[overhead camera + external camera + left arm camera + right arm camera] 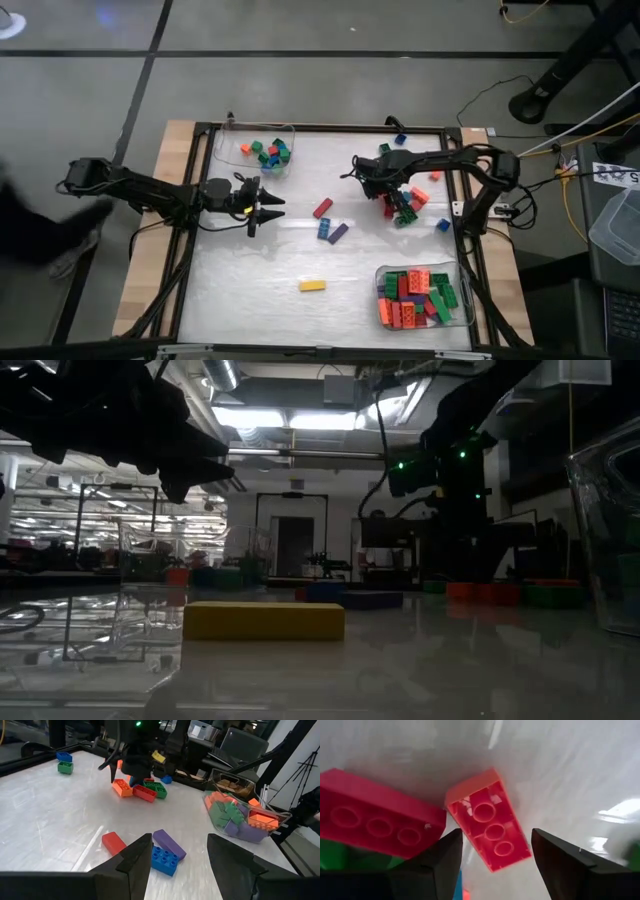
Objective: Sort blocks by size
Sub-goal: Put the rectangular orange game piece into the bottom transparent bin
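Note:
Loose blocks lie on the white table: a red one (322,208), a blue one (325,229), a purple one (339,233) and a yellow one (312,286). A small pile (406,206) lies right of centre. My right gripper (495,834) points down over this pile, open. Its fingers stand on either side of an orange-red long block (490,832) that lies upside down beside a red long block (375,827). My left gripper (266,208) hovers open at the left and points toward the red, blue and purple blocks (162,860).
A clear tray (268,150) at the far left holds short blocks. Another clear tray (425,296) at the near right holds longer ones. Single blocks lie near the far edge (400,139) and the right edge (442,225). A black frame (330,128) rims the table.

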Motion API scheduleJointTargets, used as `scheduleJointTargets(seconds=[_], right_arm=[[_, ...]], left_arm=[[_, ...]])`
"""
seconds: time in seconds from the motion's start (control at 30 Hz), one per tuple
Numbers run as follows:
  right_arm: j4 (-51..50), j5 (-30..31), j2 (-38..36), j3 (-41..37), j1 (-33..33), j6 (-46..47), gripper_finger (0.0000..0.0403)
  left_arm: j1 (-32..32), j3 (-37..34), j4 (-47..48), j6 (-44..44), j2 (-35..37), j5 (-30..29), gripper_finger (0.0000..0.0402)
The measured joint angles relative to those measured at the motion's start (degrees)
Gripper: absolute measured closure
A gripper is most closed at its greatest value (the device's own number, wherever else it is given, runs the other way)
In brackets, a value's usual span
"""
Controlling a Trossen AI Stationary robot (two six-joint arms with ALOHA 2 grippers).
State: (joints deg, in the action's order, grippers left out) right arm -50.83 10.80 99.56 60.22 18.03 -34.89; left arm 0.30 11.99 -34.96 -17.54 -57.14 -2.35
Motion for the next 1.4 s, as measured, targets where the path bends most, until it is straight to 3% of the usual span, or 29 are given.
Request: scheduleJointTargets(seconds=[0.17, 0.37, 0.53, 0.67, 0.93, 1.03, 1.23, 1.4], right_arm=[[-0.04, -5.97, 1.75, -0.02, 0.41, 0.02, 0.0184], [-1.54, -7.25, 1.76, 1.31, 0.01, 1.85, 0.0272], [-5.95, -10.10, 1.76, 6.42, -0.96, 6.51, 0.0272], [-11.32, -18.08, 1.76, 12.78, -3.03, 10.36, 0.0272], [-18.89, -42.08, 1.76, 25.12, -10.92, 18.02, 0.0239], [-19.10, -46.47, 1.76, 28.11, -15.53, 23.14, 0.0249], [-20.48, -46.66, 1.76, 29.53, -26.31, 32.36, 0.0269], [-24.94, -38.44, 1.76, 29.53, -36.09, 41.94, 0.0241]], left_arm=[[0.00, 0.00, -0.04, 0.00, 0.00, 0.00, 0.0224], [0.01, 0.00, -0.09, 0.00, 0.00, 0.00, 0.0224], [0.00, 0.00, -0.20, -0.01, 0.00, -1.22, 0.0224], [0.00, 0.00, -0.20, -0.02, 0.00, -2.32, 0.0224], [0.00, 0.00, -0.17, -0.02, 0.01, -2.32, 0.0224], [0.02, 0.00, -0.15, -0.02, 0.00, -2.34, 0.0224], [0.00, 0.00, -0.04, -0.09, 0.02, -2.34, 0.0224], [0.00, 0.00, 0.00, -1.99, 0.01, -2.33, 0.0224]])
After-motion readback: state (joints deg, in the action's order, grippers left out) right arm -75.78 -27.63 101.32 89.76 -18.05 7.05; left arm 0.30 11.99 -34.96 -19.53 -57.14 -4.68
